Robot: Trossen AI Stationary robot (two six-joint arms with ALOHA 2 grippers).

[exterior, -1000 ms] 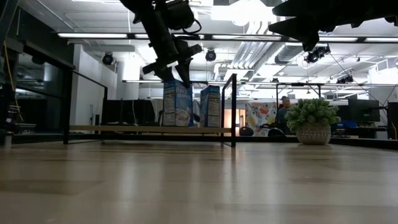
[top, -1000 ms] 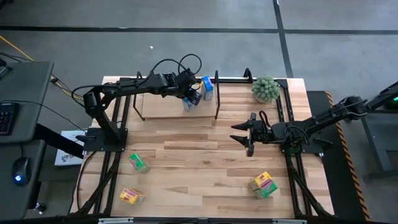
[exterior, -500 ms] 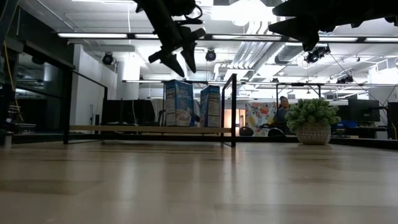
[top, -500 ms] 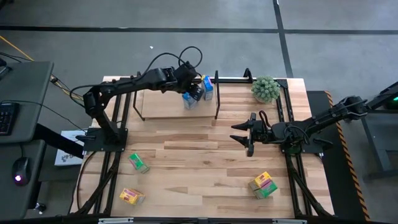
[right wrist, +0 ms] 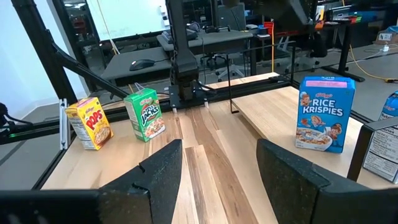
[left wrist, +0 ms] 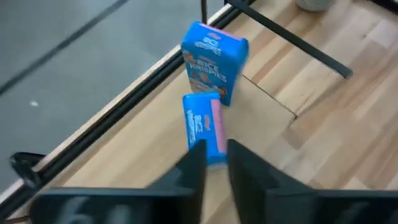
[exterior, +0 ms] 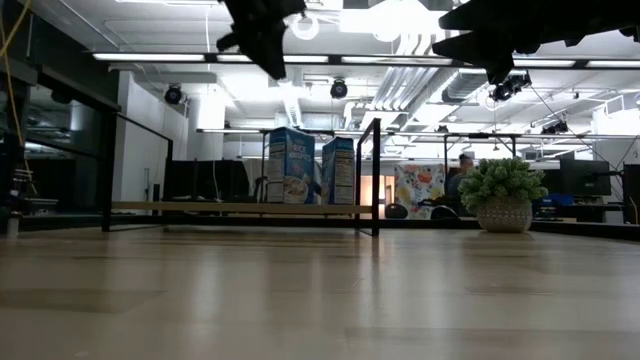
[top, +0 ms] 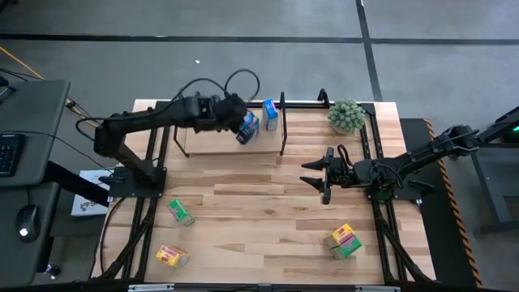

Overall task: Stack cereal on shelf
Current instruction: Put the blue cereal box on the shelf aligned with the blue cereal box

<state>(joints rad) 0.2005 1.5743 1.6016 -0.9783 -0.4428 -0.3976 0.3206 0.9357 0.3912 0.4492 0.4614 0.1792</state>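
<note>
The left arm reaches from its base at the counter's left edge across toward the far side, elbow bent, wrist raised well above the surface. Its left pincer [top: 230, 113] hangs in the air with the two dark fingers [left wrist: 194, 167] drawn nearly together, only a thin gap between them and nothing in it. The right arm stretches in from the right edge, held well above the surface and roughly level, near the counter's middle. Its right pincer [top: 316, 173] points leftward, fingers [right wrist: 163, 163] about half open and empty.
</note>
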